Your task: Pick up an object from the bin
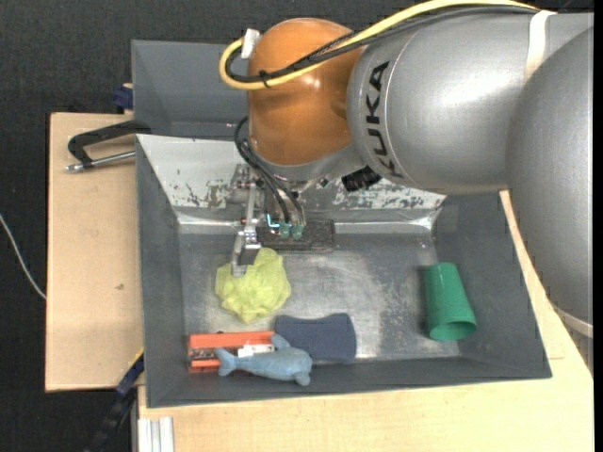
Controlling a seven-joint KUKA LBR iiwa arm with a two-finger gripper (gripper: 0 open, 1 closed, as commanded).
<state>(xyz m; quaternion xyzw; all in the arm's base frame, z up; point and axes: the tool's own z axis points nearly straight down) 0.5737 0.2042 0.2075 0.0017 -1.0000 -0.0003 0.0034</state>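
The arm reaches into the grey metal bin (377, 271) from the right, its rounded orange cover (297, 88) over the bin's far side. The claw (249, 254) hangs at the upper left edge of a crumpled yellow-green soft lump (254, 288) in the left middle of the bin floor, its tip at or touching that lump. Whether the claw is open or closed cannot be told. Nearer the front wall lie 3 things close together: a dark blue fabric pad (320, 335), a light blue whale-shaped toy (273, 365) and an orange and red flat tool (226, 346). A green plastic cup (445, 301) lies on its side, well apart on the right.
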